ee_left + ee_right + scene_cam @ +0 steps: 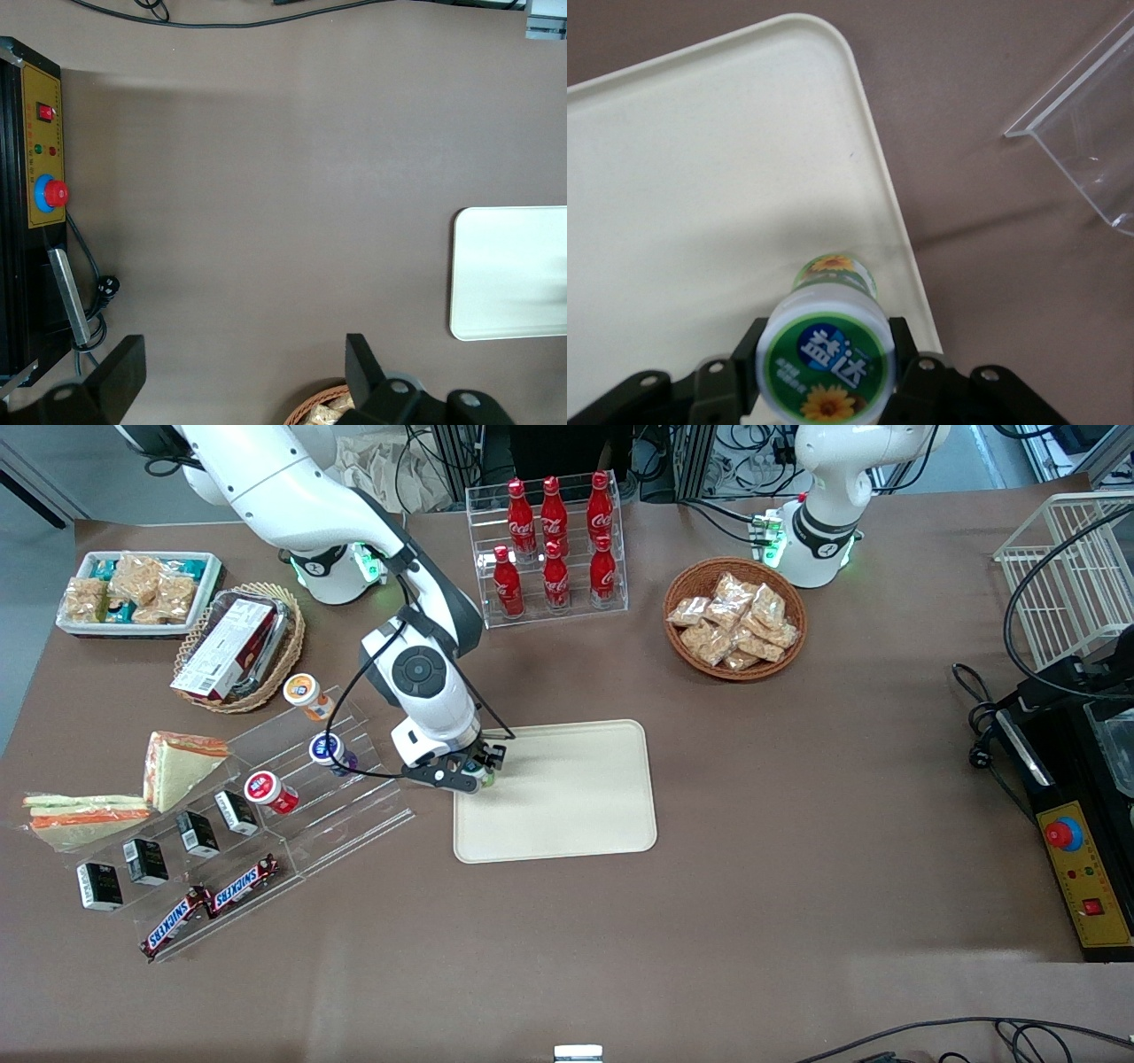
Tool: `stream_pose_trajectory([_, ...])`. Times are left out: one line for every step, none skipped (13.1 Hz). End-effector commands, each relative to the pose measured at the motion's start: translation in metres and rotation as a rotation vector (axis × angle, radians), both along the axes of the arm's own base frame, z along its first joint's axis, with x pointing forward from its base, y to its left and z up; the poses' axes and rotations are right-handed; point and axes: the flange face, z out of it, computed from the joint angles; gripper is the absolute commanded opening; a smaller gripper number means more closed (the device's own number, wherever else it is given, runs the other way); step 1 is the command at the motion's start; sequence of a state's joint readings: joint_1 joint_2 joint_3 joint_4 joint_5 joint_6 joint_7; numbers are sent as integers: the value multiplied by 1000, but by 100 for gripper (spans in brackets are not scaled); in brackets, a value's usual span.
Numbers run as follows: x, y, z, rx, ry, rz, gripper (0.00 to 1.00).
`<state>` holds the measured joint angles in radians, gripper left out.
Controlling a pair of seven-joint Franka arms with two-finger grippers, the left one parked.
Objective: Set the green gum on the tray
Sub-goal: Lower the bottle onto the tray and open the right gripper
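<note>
The green gum [826, 354], a small round bottle with a green-and-white lid, sits between the black fingers of my right gripper [824, 359], which is shut on it. In the front view the gripper [469, 772] holds the gum [484, 778] over the beige tray's [576, 797] edge nearest the clear stepped rack. The wrist view shows the bottle's base over the tray [700, 177], close to its rim; I cannot tell whether it touches the tray. The tray also shows in the left wrist view [514, 274].
A clear stepped rack [292, 788] beside the tray holds orange-lidded [304, 691], purple-lidded [330, 751] and red-lidded [268, 790] bottles, small black packs and Snickers bars. A cola bottle rack [549, 549] and a snack basket [735, 618] stand farther from the front camera.
</note>
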<state>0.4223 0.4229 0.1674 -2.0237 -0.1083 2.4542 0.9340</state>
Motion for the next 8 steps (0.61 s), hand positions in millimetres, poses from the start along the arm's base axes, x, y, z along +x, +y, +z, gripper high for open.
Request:
stream_pose_trajectory([6, -6, -7, -10, -29, -4, 98])
stream_pose_trajectory([8, -8, -4, -12, -31, -5, 98])
stream_pose_trajectory([10, -8, -1, -11, -34, -10, 98])
stream_pose_trajectory([14, -7, 10, -3, -48, -10, 98])
stream_pose_trajectory([17, -7, 31, -7, -53, -15, 98])
stream_pose_trajectory([24, -5, 59, -19, -46, -23, 98])
stream_pose_trajectory([33, -2, 91, -42, -33, -29, 98])
stream_pose_trajectory([41, 2, 125, -59, -22, -30, 98])
